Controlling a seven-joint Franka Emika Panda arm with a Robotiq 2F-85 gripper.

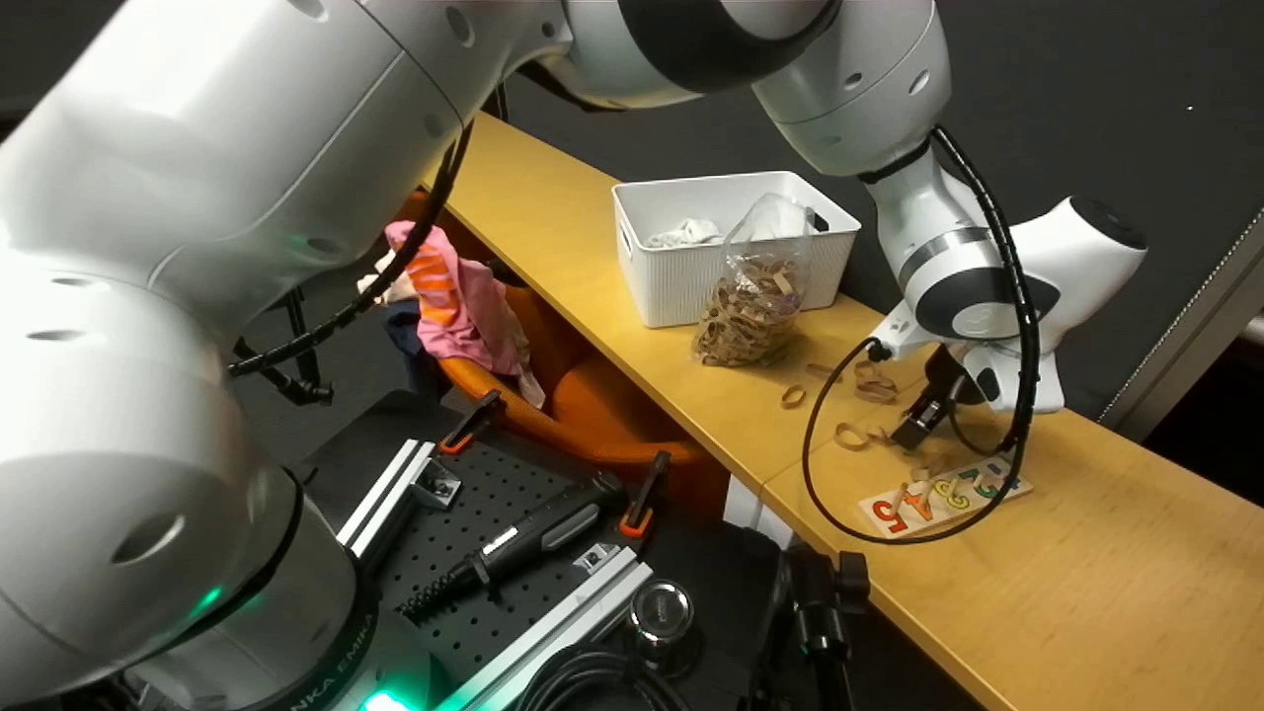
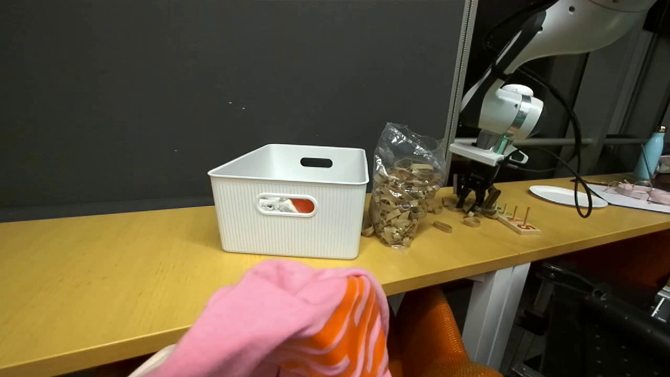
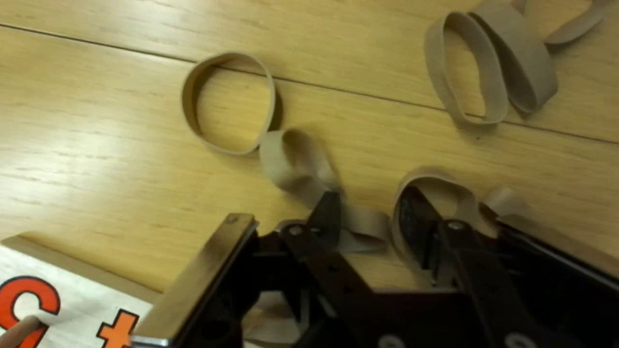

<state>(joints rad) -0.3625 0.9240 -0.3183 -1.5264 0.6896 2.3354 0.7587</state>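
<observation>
My gripper (image 3: 372, 217) is open, low over the wooden table, with its fingertips among loose tan rubber bands. In the wrist view, a folded band (image 3: 365, 223) lies in the gap between the fingertips. A twisted band (image 3: 276, 159) lies just beyond the left fingertip. A looped band (image 3: 428, 174) curves around the right fingertip; I cannot tell whether they touch. A round band (image 3: 187, 104) lies farther left. The gripper also shows in both exterior views (image 1: 918, 427) (image 2: 471, 203). Beside it is a wooden number board (image 1: 943, 515) with upright pegs, also in both other views (image 2: 515, 226) (image 3: 77, 295).
A clear bag of bands (image 1: 746, 316) (image 2: 403, 209) stands beside a white bin (image 1: 681, 286) (image 2: 288, 235). A white plate (image 2: 560, 196) and blue bottle (image 2: 650, 154) are farther along the table. A pink cloth (image 1: 464, 306) (image 2: 282, 303) hangs over an orange chair (image 1: 602, 405).
</observation>
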